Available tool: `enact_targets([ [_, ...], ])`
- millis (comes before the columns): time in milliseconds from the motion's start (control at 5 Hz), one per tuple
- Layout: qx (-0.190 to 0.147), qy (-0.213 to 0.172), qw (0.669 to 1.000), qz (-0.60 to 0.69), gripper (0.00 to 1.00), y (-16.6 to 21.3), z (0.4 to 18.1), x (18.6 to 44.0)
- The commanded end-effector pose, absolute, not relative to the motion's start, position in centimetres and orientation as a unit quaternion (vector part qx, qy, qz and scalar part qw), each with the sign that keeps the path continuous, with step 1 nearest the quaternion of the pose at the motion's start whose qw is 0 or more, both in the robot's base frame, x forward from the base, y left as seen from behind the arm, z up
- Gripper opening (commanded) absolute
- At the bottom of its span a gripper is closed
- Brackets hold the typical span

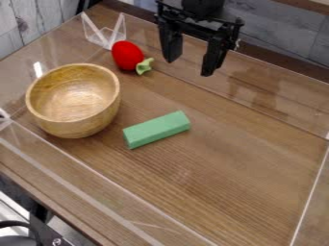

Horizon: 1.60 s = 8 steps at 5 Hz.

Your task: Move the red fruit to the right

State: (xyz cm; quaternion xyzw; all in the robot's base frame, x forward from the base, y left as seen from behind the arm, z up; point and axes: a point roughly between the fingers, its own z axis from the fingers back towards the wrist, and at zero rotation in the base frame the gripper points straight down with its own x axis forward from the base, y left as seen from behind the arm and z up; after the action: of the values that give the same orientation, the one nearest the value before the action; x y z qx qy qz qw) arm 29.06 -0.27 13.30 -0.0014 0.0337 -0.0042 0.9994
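Wooden table (244, 168); the hand (190, 71) hangs fingers apart. Reaching the strawberry (126, 56) seems next, leafy end rightward.

Even, moderately bright light falls over the pale brown wooden tabletop (238, 144), with no hard glare that I can see. Soft, faint shadows sit close around things. The picture is small and a bit soft, so fine detail blurs, and the black metal-and-plastic gripper (201, 67) at upper centre reads mostly as dark shape.
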Motion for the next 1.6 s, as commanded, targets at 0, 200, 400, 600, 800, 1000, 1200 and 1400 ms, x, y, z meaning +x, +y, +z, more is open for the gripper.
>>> enact_targets([
  [0, -0.003, 0.037, 0.999, 0.033, 1.0, 1.4, 12.9, 29.7],
  [200, -0.01, 0.024, 0.995, 0.1, 1.0, 5.0, 13.4, 30.2],
  [400, -0.02, 0.007, 0.983, 0.182, 1.0, 9.6, 13.7, 30.9],
  [600, -0.029, -0.007, 0.953, 0.303, 1.0, 13.5, 13.4, 31.8],
  [800, -0.037, -0.019, 0.919, 0.393, 1.0, 15.9, 12.9, 32.8],
  [1000, -0.045, -0.022, 0.903, 0.426, 1.0, 16.5, 11.7, 34.0],
  [1200, -0.053, -0.022, 0.892, 0.448, 1.0, 16.6, 10.5, 35.0],
  [1400, -0.061, -0.022, 0.885, 0.46, 1.0, 16.1, 10.9, 35.8],
])
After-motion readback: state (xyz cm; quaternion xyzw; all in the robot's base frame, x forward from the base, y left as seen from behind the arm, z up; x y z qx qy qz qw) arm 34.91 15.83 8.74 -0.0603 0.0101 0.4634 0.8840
